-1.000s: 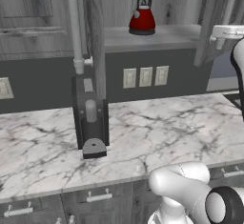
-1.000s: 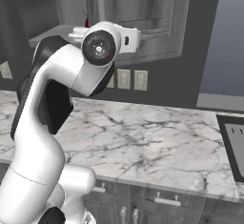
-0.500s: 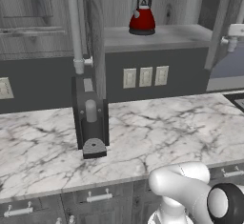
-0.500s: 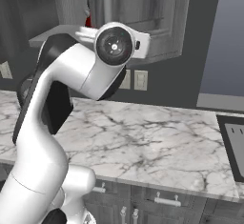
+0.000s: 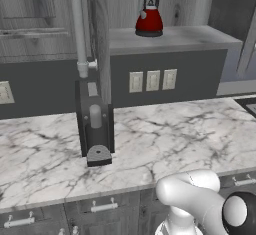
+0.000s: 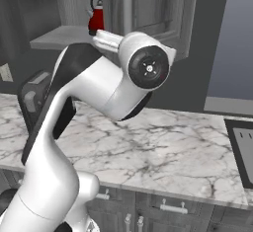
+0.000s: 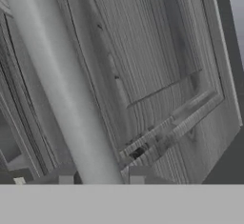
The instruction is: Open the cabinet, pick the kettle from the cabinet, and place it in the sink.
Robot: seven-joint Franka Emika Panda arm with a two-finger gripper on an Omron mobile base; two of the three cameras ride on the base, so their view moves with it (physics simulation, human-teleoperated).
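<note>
On the open cabinet (image 5: 170, 39) shelf, far centre, the kettle (image 5: 149, 16) stands untouched; gripper (image 7: 101, 175) fingers narrowly parted around the silver door handle (image 7: 62, 89); picking and placing in the sink (image 6: 242, 152) remain.

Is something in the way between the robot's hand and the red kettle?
Yes. The gripper straddles the handle of the right cabinet door, and in the right base view that door stands in front of the kettle.

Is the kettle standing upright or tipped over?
Upright: the kettle sits on its dark base on the cabinet shelf, handle arching straight up.
</note>
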